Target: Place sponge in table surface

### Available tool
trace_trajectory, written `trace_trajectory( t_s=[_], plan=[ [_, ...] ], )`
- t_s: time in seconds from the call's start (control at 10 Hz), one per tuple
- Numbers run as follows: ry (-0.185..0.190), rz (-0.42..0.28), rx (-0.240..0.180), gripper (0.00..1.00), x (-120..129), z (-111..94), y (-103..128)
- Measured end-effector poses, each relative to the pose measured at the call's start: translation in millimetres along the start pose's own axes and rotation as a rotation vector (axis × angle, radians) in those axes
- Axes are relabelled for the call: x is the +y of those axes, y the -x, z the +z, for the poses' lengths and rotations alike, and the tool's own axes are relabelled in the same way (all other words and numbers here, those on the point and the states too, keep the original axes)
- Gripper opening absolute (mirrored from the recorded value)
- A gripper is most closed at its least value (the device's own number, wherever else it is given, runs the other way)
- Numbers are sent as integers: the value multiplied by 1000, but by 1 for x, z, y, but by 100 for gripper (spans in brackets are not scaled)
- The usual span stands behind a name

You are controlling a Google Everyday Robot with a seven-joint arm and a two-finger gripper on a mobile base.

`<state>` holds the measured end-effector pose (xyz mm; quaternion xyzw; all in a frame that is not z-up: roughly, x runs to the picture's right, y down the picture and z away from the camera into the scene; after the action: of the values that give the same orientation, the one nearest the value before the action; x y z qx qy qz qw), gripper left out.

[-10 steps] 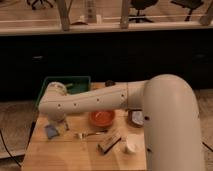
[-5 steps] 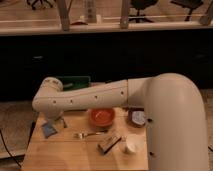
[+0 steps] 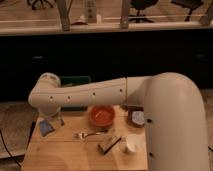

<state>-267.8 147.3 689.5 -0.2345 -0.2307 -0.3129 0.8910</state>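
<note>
- Reaching across the desk [image 3: 60, 156] from the right, the robot's white arm [image 3: 95, 94] ends over the left side. Its pincer [image 3: 59, 119] hangs just under the wrist, drawn closed. The sponge shows between its tips, though the arm's bulk hides much of it.
- The blue-grey sponge [image 3: 46, 126] hangs above the desk near the left edge, held by the pincer. By that reading, the placement is still to be done.
- First risk: the sponge is held above the desk close to the desk's left edge, so a sideways drift of the closed pincer before release could carry it over the side.
- Second risk: the long forearm passes low over the orange bowl [image 3: 102, 116] and in front of the green tray [image 3: 75, 81]. A careless swing could knock the bowl toward the fork [image 3: 86, 134] and the brown wooden block [image 3: 110, 142].
- Third risk: if a tip stays snagged in the sponge after release, lifting would carry it off the desk.
</note>
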Motion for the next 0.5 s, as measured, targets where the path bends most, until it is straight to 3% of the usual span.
trace_trajectory(
  t_s=[0.5],
  plan=[
    [-4, -29, -94, 0, -8, -11, 3]
  ],
)
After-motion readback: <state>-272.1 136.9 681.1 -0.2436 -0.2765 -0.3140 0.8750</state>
